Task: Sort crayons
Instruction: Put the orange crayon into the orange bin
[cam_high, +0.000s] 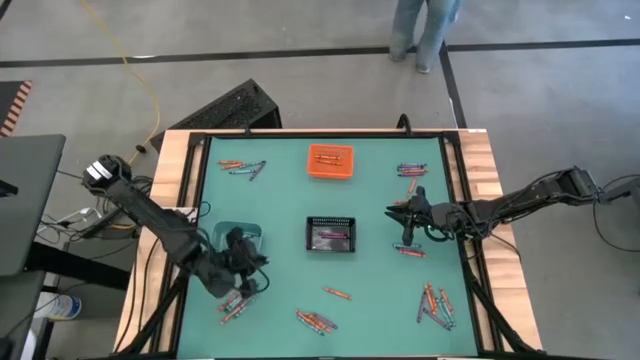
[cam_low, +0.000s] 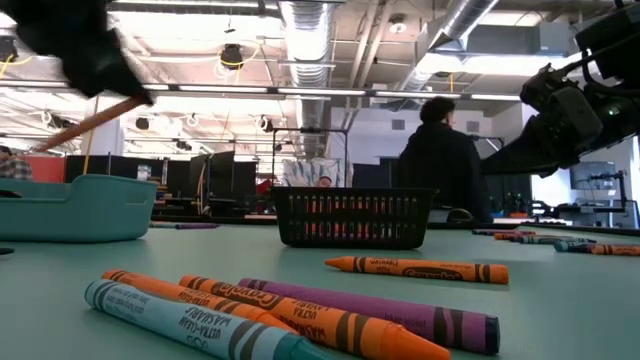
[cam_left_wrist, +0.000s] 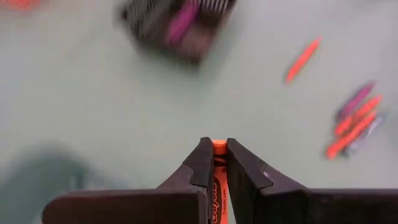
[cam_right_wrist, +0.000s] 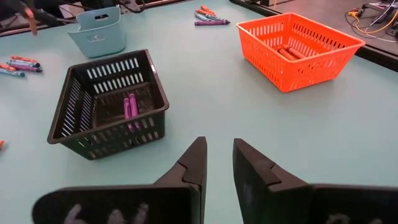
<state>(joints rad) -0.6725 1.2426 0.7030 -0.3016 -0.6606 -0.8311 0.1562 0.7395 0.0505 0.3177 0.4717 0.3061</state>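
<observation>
My left gripper (cam_left_wrist: 215, 152) is shut on an orange crayon (cam_left_wrist: 219, 147) and hovers beside the teal bin (cam_high: 238, 236) at the table's left near side; it also shows in the high view (cam_high: 243, 262). My right gripper (cam_right_wrist: 219, 155) is open and empty above the table, to the right of the black bin (cam_right_wrist: 109, 99), which holds purple crayons (cam_right_wrist: 129, 107). It also shows in the high view (cam_high: 398, 213). The orange bin (cam_right_wrist: 298, 40) at the far middle holds orange crayons. Loose crayons (cam_low: 300, 310) lie on the table. My left gripper pinches the orange crayon between its two fingers, with the crayon lying along the fingers. One end (cam_left_wrist: 219, 144) pokes out just past the fingertips. In the low view the crayon (cam_low: 90, 122) slants down from the gripper, lifted clear of the table.
Crayon groups lie at the far left (cam_high: 243, 167), far right (cam_high: 411, 169), near right (cam_high: 436, 305), near middle (cam_high: 316, 320) and below my left gripper (cam_high: 236, 303). A single orange crayon (cam_high: 337, 293) lies alone. A person (cam_high: 425, 30) stands beyond the far edge.
</observation>
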